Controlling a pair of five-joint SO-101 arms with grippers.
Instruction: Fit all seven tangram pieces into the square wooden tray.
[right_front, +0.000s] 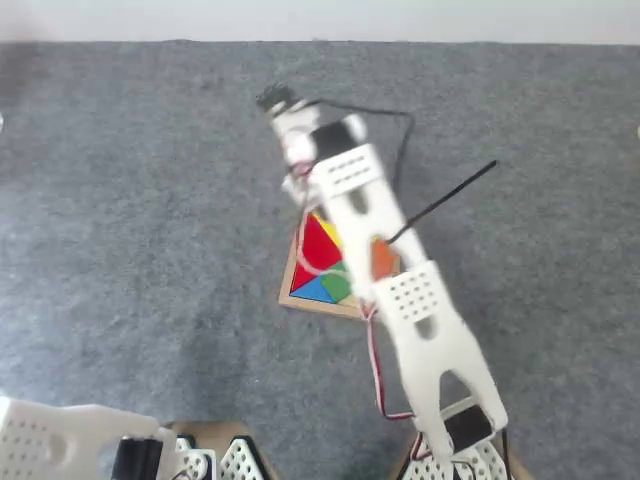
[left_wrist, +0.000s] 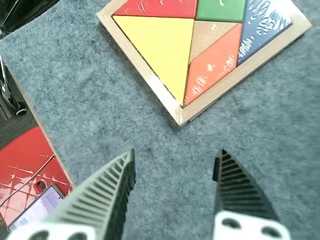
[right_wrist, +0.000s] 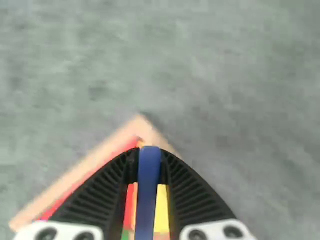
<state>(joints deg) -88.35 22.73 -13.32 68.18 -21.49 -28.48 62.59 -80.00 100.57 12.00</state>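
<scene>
The square wooden tray (left_wrist: 227, 87) lies on grey carpet and holds yellow (left_wrist: 160, 42), red (left_wrist: 160, 7), green (left_wrist: 220, 9), orange (left_wrist: 215, 65) and blue (left_wrist: 260, 27) pieces, with a gap of bare tan wood (left_wrist: 210, 36) among them. My left gripper (left_wrist: 175, 157) is open over bare carpet, just short of the tray's near corner, with nothing between its fingers. My right gripper (right_wrist: 149, 152) is shut on a dark blue piece (right_wrist: 148, 190) held edge-on above a corner of the tray (right_wrist: 95, 160). In the high view the right arm (right_front: 400, 290) stretches across the tray (right_front: 300, 300) and hides much of it.
Grey carpet (right_front: 140, 200) surrounds the tray on all sides. A black cable (right_front: 440, 200) trails off the right arm. Beside the carpet's edge sit a red object (left_wrist: 25, 160) with a phone (left_wrist: 40, 207) on it. The left arm's white body (right_front: 70, 440) sits at the near left.
</scene>
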